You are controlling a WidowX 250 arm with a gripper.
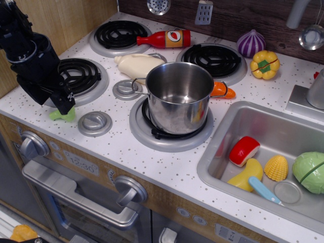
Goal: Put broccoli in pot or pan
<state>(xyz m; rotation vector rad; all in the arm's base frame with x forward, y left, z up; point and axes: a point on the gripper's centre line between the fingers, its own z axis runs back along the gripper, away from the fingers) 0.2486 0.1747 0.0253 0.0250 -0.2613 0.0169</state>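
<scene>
**Observation.image view: claw down over the broccoli at the left front edge**

Observation.image showed, nearest the front edge of the bench, the oven door handle [71,195] and two grey knobs [130,189] set in the front panel. Just behind them, on the speckled bench top [167,167], the broccoli [62,115] lay close to the left front edge, its light-green body partly covered by the black gripper [64,105], which came down on it from above. Whether the claw was wide, narrow or clamped on the broccoli could not be told, as its fingertips were hidden by its own housing. A round grey disc [94,123] sat just to the right of the broccoli.

At the right front corner the sink basin [217,157] held a red slice [244,150], a yellow piece [245,176], a ribbed shell [276,167], a blue-handled tool [263,191] and a green cabbage [309,172].

Near the middle of the bench the pot [178,96] stood upright on the front burner [147,132], well apart from the broccoli and with nothing inside. An orange carrot [225,90] touched its right side. Behind it lay a cream-coloured chicken [136,64], and to the left a coiled burner [83,74] sat beside the gripper.

Toward the back edge lay a red ketchup bottle [164,38] between two more burners [115,34], with a purple onion [251,43] and a yellow pepper [265,64] near the back right corner.
</scene>
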